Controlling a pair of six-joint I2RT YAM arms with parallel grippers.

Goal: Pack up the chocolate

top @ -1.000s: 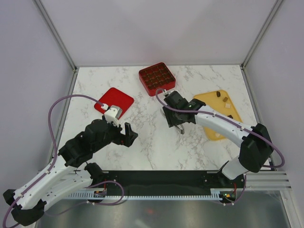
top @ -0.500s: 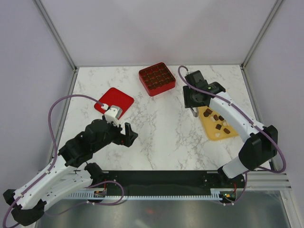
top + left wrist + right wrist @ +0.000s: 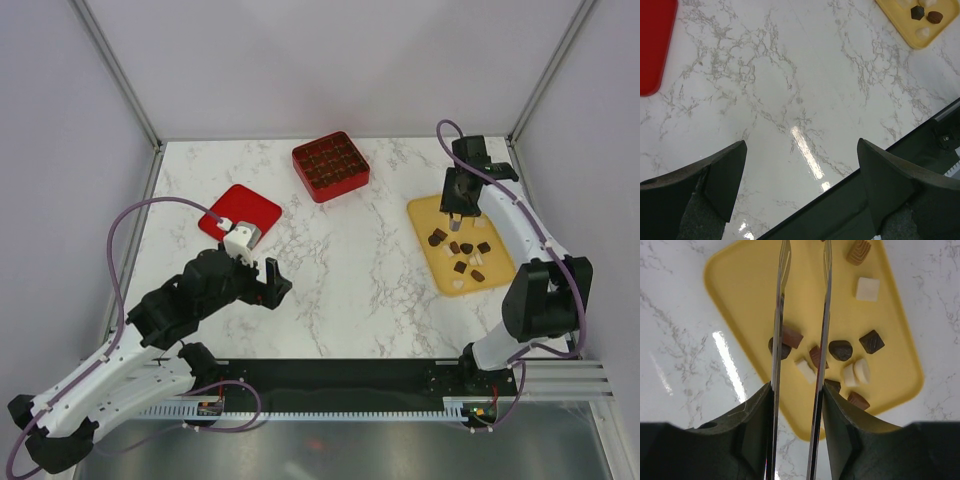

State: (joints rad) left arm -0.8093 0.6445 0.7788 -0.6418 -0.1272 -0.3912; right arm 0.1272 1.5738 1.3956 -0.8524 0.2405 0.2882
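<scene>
Several small square chocolate pieces [image 3: 841, 350], dark brown and cream, loose on flat yellow plastic tray [image 3: 745, 295] | right gripper [image 3: 805, 255] poised above them, thin blades narrowly apart, empty, likely set for one piece | left gripper [image 3: 797, 150] spread wide, parked aside

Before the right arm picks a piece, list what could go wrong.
1. The small brown and cream chocolate pieces lie bunched on the flat yellow tray, some touching. The right gripper, with its long thin metal fingers, may pinch two at once or knock a neighbour aside.
2. The red square gridded box sits well across the white marble table. A piece held that lightly could slip out on the way.
</scene>
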